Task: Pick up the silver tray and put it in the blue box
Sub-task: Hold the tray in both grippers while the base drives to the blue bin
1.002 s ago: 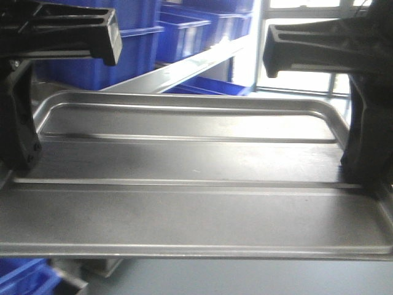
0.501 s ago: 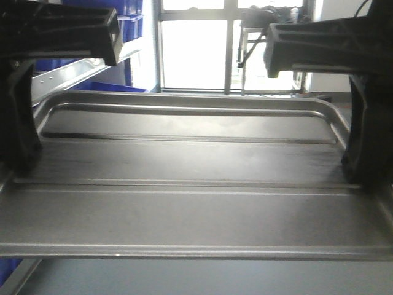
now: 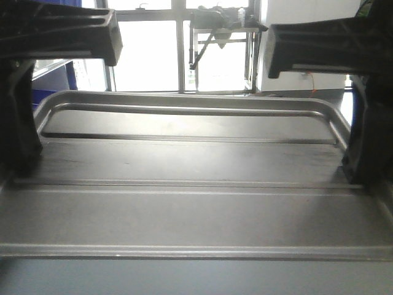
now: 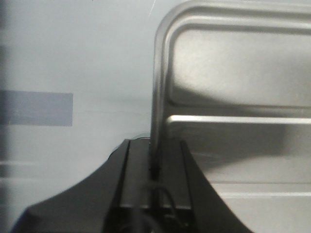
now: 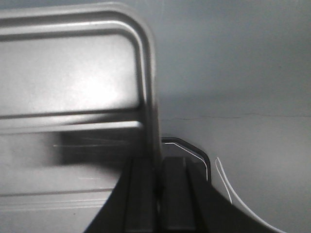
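The silver tray [image 3: 190,203] fills the front view, held level in the air between both arms. My left gripper [image 3: 18,163] is shut on the tray's left rim, seen in the left wrist view [image 4: 155,160] with the rim [image 4: 158,97] pinched between the black fingers. My right gripper [image 3: 362,169] is shut on the right rim, seen in the right wrist view [image 5: 158,179] clamping the rim [image 5: 148,97]. The tray also shows in the right wrist view [image 5: 68,82]. The blue box is out of view; only a sliver of blue [image 3: 70,77] shows at the left behind the tray.
Bright windows [image 3: 147,58] and a metal stand [image 3: 221,37] lie ahead beyond the tray. A white wall [image 3: 307,12] is at upper right. Grey floor [image 4: 73,58] lies below the tray, with a darker rectangular patch [image 4: 36,109] at left.
The background has swept leftward: the blue crates and steel rail seen earlier have left the view, replaced by windows and a wall. The tray stays clamped in both grippers.
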Robot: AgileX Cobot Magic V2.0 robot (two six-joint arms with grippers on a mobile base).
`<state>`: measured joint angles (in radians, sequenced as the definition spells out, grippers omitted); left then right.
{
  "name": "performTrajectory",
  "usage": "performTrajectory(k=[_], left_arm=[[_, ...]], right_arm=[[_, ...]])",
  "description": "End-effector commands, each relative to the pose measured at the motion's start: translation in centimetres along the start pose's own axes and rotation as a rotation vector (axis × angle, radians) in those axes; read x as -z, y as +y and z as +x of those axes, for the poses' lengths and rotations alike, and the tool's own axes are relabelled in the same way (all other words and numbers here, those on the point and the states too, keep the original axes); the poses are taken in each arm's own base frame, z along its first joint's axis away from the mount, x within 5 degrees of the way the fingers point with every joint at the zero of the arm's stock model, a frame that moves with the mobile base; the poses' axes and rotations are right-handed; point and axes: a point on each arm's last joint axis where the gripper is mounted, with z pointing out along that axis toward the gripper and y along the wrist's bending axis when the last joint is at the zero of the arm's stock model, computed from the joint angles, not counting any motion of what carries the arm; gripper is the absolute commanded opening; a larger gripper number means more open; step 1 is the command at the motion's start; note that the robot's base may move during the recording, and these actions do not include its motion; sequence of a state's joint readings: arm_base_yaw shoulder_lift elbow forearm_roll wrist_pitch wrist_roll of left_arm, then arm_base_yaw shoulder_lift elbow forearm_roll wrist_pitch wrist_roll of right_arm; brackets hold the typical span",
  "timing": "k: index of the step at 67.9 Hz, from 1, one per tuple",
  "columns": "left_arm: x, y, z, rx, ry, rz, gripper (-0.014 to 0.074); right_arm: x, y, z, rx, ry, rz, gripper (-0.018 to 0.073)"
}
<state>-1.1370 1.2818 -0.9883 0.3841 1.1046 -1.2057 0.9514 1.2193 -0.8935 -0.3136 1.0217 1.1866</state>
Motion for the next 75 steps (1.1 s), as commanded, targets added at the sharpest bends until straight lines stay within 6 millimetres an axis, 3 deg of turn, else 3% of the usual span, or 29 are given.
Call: performTrajectory(k=[1,75], left_arm=[[1.38,-0.32,-0.42,0.002,-0.042,0.074,-0.0101],[1.38,-0.32,-0.42,0.002,-0.042,0.074,-0.0101]], right_arm=[[1.49,0.52,-0.92,0.0,-0.078,-0.087,0.0056],[1.49,0.51,-0.92,0.0,-0.077,-0.086,0.0056]])
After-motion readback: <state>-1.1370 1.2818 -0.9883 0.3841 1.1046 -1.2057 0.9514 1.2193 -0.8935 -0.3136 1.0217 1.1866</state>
